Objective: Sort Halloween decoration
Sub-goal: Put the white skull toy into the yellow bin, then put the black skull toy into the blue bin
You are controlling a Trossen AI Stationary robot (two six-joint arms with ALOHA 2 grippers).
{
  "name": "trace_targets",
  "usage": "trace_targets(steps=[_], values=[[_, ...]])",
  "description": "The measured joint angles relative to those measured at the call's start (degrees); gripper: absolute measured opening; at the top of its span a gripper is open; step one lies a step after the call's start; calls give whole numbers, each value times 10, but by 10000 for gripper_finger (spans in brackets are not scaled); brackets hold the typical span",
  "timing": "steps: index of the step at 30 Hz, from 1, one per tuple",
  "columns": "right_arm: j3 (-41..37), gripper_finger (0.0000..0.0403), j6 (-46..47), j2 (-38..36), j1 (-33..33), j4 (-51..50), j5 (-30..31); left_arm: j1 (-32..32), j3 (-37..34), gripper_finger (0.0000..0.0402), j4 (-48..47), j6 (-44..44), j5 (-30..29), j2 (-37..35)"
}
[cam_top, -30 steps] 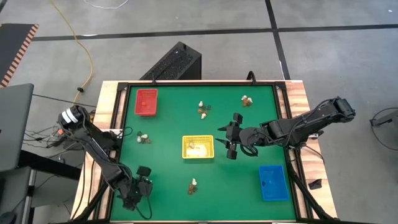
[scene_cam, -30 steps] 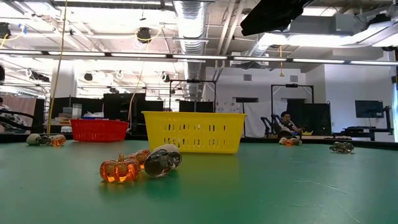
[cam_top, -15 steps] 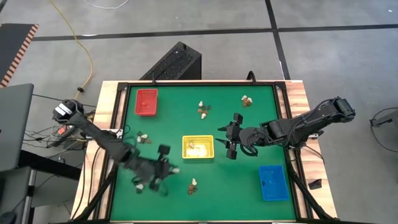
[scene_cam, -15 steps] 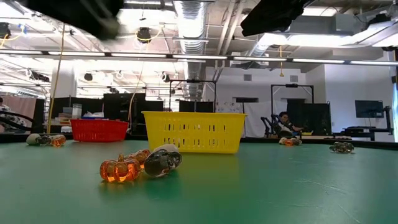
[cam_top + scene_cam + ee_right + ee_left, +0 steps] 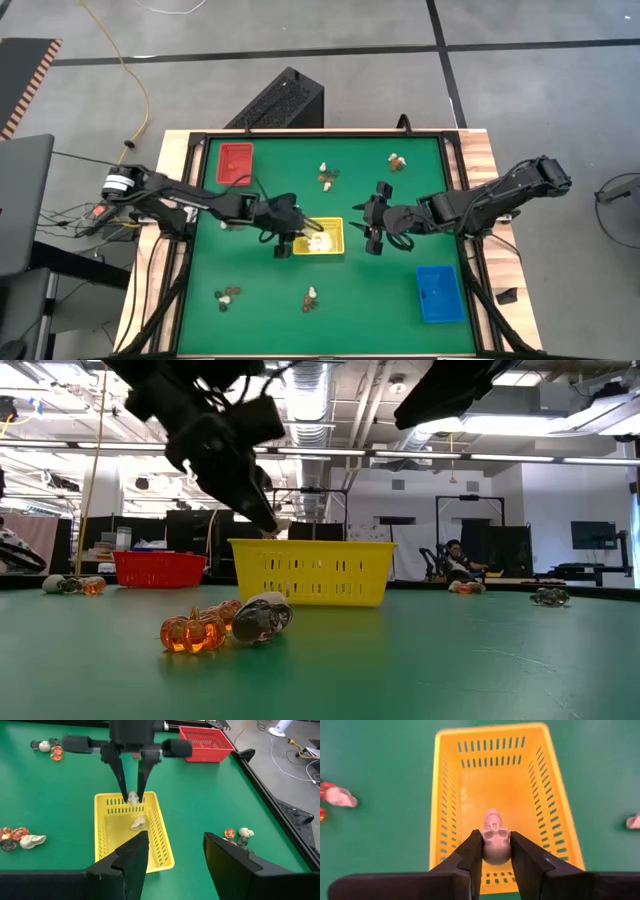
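L arm stretches from the left edge of the high view toward centre, nearly flat over the green table [image 5: 390, 300], its left gripper [image 5: 287, 240] poised at the left rim of the yellow tray [image 5: 336, 243]. In the L wrist view its fingers [image 5: 472, 852] pinch a cream skull trinket [image 5: 494, 841] between them, held above the tray's near end. R wrist view confirms it: the L gripper points down, skull clamped at the tips over the tray's far edge, and a second cream trinket [image 5: 138, 823] lies inside on the tray floor.

R arm reaches in from the right edge of the high view, right gripper [image 5: 374, 231] hovering just right of the yellow tray, jaws spread, nothing between them.

Vs. a sec ago: L arm was folded at lower left of the high view, gripper near the table's bottom-left corner; half a sec ago it was mid-swing, blurred, lower centre. Now it's up at the tray. R arm hasn't budged.

Other trinkets: a cluster [image 5: 226, 296] at lower left, another [image 5: 312, 297] at lower centre, one [image 5: 327, 176] at upper centre, one [image 5: 397, 160] upper right. The lower-left cluster wasn't showing a sec ago. Red tray [image 5: 235, 164] upper left, blue tray [image 5: 438, 293] lower right. Low view: orange pumpkin [image 5: 194, 632] and a pale skull [image 5: 260, 618] lie touching in front of the yellow tray.
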Motion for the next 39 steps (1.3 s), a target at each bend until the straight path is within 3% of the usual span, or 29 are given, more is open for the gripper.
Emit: trace_targets(steps=[12,17,22,25,32,35,39], values=[[0,218,5,0,-2,-5,0,8,0,180,40,13,11,-12],[0,218,13,10,-9,-4,0,8,0,198,-38,6,13,-90],[0,218,43,62,-62,1,-6,8,-29,194,-122,8,-32,-198],[0,218,47,114,-120,28,-56,8,-102,190,-48,9,-54,-277],[48,218,74,218,-291,63,-151,8,-292,188,255,6,-44,-402],[74,218,114,259,-357,54,-207,8,-325,188,282,-2,-43,-432],[112,218,154,328,-403,31,-265,8,-340,188,251,-4,-39,-461]])
